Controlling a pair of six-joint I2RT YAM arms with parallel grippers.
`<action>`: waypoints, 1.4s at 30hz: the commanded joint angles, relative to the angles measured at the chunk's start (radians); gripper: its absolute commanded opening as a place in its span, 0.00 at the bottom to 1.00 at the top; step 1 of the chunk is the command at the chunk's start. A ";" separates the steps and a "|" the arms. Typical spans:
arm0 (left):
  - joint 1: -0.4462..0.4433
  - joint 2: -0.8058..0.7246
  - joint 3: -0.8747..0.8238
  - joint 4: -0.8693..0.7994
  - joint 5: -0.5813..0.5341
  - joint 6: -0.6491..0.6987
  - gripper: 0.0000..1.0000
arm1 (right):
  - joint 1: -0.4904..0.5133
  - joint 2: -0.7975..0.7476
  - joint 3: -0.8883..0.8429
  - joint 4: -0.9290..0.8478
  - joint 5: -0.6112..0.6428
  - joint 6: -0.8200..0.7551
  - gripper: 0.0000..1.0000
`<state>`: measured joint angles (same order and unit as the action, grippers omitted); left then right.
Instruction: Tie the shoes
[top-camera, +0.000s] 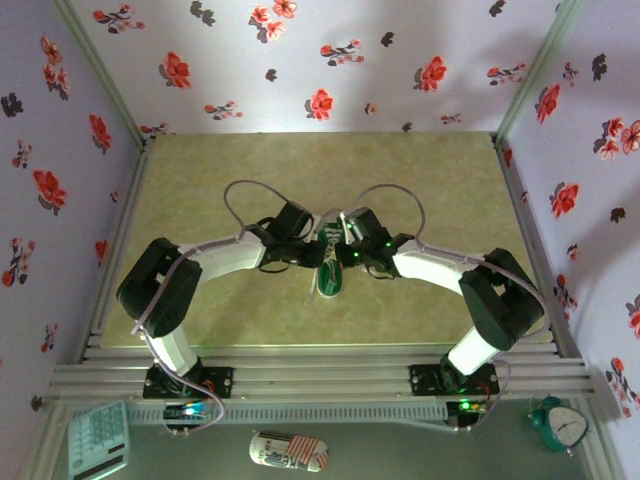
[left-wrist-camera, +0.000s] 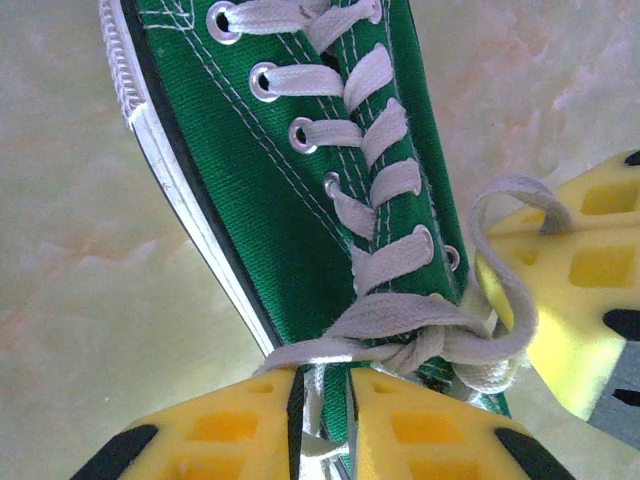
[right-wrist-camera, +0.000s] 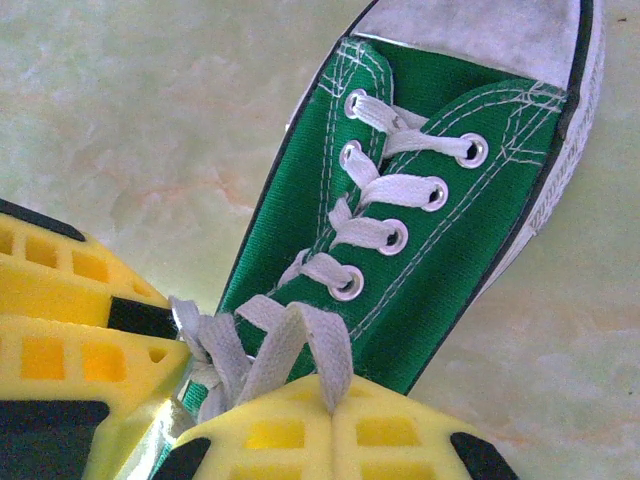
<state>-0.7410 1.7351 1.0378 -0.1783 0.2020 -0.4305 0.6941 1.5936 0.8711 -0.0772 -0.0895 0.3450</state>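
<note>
- While the knot (left-wrist-camera: 410, 340) is not yet snug, start at the near edge: a keypad (top-camera: 97, 440), a striped thing (top-camera: 288, 450) and a clock (top-camera: 556, 424) lie in front of the arm bases, well apart from the job.
- Farther in, the shoe (top-camera: 328, 278) lies in the middle of the desk (top-camera: 250, 180). Its toe looks to point away from the bases, and both hands are at its open end.
- The right hand (right-wrist-camera: 330, 405) is shut tight on a flat bit of the laces (right-wrist-camera: 300, 345), just beside the top lace holes.
- The left hand (left-wrist-camera: 322, 385) is narrow, and one lace runs between its fingers (left-wrist-camera: 250, 425). I cannot tell if it is pinching the lace or just loose around it.
- Between the hands sits the loose knot, with a loop (left-wrist-camera: 505, 260) hanging off one side.
- I think the step is pulling that knot tight. To do it well, both hands should pull out sideways, slow and even. They should stay low so the shoe does not lift or spin.
- The left hand needs a firm pinch first, or the lace may slip out.
- Past the shoe, the desk runs back to flowery walls (top-camera: 330, 50).
</note>
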 joint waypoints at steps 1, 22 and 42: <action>0.005 0.022 -0.012 0.018 -0.015 0.021 0.22 | -0.001 0.009 0.025 -0.006 -0.013 0.006 0.00; 0.004 0.042 -0.024 0.045 -0.010 0.006 0.05 | -0.001 0.009 0.028 -0.010 -0.013 0.003 0.00; 0.012 -0.165 -0.099 0.114 0.018 -0.020 0.00 | -0.002 0.011 0.026 -0.013 0.020 0.008 0.00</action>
<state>-0.7383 1.6032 0.9623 -0.1146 0.1959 -0.4370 0.6941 1.5936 0.8711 -0.0776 -0.0925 0.3450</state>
